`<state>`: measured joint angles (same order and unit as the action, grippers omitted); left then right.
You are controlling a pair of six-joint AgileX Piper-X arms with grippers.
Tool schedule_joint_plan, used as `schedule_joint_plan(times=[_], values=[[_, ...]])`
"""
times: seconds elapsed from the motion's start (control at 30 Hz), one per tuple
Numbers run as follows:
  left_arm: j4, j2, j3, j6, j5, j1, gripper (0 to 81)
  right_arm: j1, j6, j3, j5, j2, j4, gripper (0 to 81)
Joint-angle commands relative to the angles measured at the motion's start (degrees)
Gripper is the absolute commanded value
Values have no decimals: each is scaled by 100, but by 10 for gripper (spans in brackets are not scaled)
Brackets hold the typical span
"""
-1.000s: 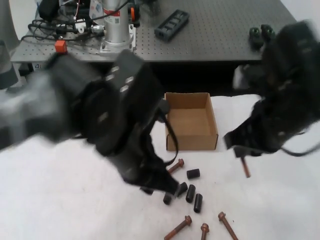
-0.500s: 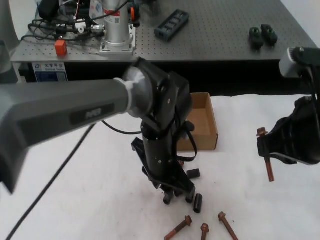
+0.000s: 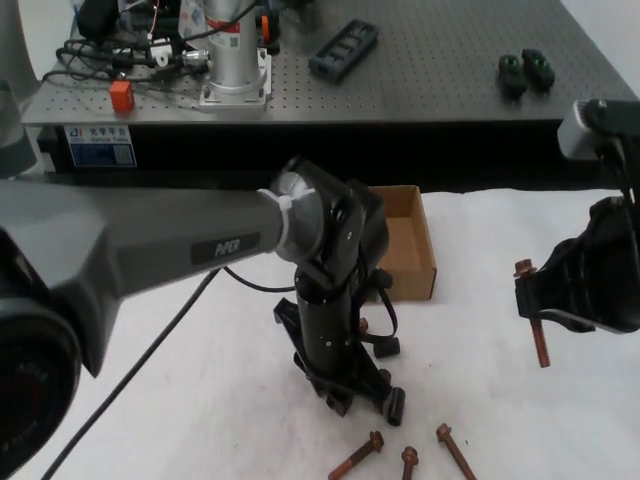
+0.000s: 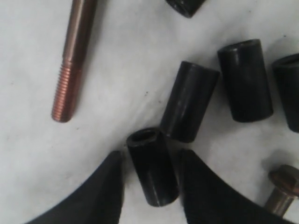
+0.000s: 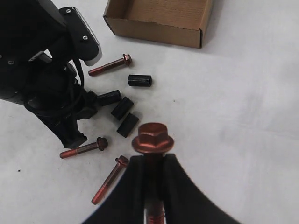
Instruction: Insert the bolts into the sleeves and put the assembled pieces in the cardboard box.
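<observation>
My left gripper [image 4: 152,193] is open and low over a cluster of black sleeves on the white cloth. Its two fingers [image 4: 105,196] straddle one lying sleeve [image 4: 153,168], with thin gaps on both sides. In the high view the left gripper [image 3: 350,385] stands in front of the cardboard box [image 3: 408,250]. My right gripper [image 5: 152,186] is shut on a copper bolt [image 5: 152,138], head up. That bolt [image 3: 540,325] hangs above the cloth at the right in the right gripper [image 3: 545,300]. The box [image 5: 159,18] looks empty.
More sleeves [image 4: 190,108] [image 4: 245,80] lie close by the straddled one, beside a bolt shank [image 4: 74,60]. Loose bolts [image 3: 357,455] [image 3: 409,460] [image 3: 455,450] lie near the front edge. A grey perforated bench [image 3: 420,70] with cables and parts stands behind the box.
The left arm has swung in and come down over the sleeve cluster. The right gripper has drawn back to the right with its bolt and then stayed almost still.
</observation>
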<state>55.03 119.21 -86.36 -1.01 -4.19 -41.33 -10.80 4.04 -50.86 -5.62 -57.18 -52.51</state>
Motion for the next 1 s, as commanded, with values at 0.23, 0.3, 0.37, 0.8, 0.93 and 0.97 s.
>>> schedule_joint_plan(times=[0.23, 0.3, 0.37, 0.8, 0.93, 0.97], values=[[-30, 50, -259, -32, -317, 3, 20, 28, 16, 5, -56, 42, 175, 3], [143, -69, -407, 101, -544, 3, 3, 28, 28, 5, -84, 42, 290, 3], [388, -339, -470, 245, -622, 3, 7, 28, 99, 5, -357, 42, 396, 3], [-2781, -4911, 3031, 330, -2278, 112, 6, -256, 2353, 5, -1854, 962, 3330, 3], [-4258, -5777, 3898, 686, -3424, 112, 6, -644, 2688, 29, -2084, 971, 3652, 3], [-4443, -5873, 4035, 799, -3533, 112, 6, -763, 2687, 62, -2069, 971, 3708, 3]])
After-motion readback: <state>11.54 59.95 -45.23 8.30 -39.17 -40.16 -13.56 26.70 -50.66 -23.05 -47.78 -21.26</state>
